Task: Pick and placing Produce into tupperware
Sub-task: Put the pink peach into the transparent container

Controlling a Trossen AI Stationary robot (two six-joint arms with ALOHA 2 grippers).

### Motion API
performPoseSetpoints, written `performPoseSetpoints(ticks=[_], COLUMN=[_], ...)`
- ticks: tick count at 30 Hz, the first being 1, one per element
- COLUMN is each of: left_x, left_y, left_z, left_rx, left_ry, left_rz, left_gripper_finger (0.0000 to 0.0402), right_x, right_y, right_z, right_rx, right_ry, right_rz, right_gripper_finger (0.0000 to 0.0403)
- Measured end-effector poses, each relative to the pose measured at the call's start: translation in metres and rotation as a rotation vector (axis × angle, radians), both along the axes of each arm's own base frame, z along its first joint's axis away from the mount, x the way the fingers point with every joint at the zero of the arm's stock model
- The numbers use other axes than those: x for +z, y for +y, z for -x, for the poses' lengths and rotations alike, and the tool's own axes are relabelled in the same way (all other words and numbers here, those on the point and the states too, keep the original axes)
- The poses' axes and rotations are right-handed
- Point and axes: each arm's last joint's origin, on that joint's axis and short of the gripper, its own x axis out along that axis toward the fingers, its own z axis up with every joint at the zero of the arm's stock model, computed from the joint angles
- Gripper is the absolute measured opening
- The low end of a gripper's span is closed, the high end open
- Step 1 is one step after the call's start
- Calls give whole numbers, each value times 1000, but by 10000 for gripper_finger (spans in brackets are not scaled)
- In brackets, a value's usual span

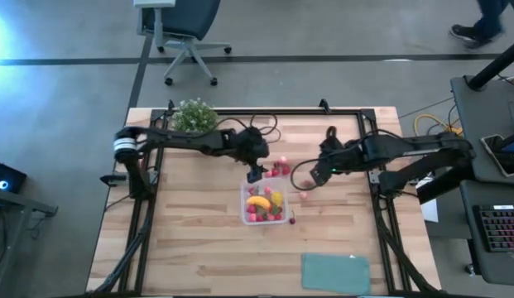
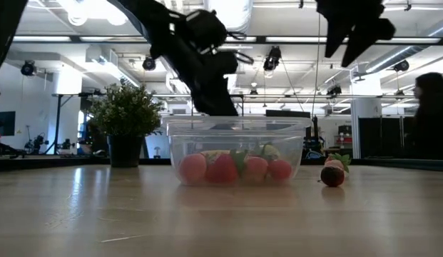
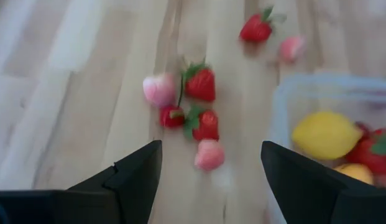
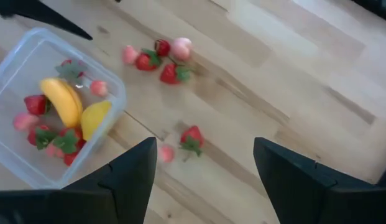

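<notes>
The clear tupperware (image 1: 264,205) sits mid-table and holds a yellow banana (image 4: 62,99), a lemon (image 3: 326,134) and several red and pink berries. A cluster of loose berries (image 3: 186,102) lies on the wood just past its far edge. Two more berries (image 4: 191,138) lie to its right, and one berry (image 2: 333,173) shows beside it in the low view. My left gripper (image 1: 255,174) hovers open above the container's far edge, next to the cluster (image 1: 280,168). My right gripper (image 4: 205,142) hangs open above the table, to the right of the cluster.
A bushy potted plant (image 1: 193,116) stands at the table's far left edge. A flat teal rectangle (image 1: 335,271) lies near the near right edge. A person (image 2: 428,114) stands in the room beyond the table. Bare wood stretches left of and in front of the container.
</notes>
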Motion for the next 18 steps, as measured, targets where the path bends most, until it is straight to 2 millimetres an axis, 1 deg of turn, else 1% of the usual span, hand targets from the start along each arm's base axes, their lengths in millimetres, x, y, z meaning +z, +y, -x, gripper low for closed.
performPoseSetpoints(ticks=[4,7,11,18], left_x=[-17,-22,-31,-46], left_y=[2,3,4,5], left_z=[-8,-11,-13,-16], left_rx=[-1,-5,-24,-25], left_ry=[50,59,79,116], left_rz=[10,9,-4,4], left_gripper_finger=[261,261,261,261], right_x=[-8,-15,-26,-38], right_y=[-1,-2,-2,-2], right_z=[14,22,24,19], right_rx=[-27,-34,-35,-8], right_ry=[-3,0,-9,-42], right_rz=[-10,-12,-19,-18], right_gripper_finger=[260,258,256,252])
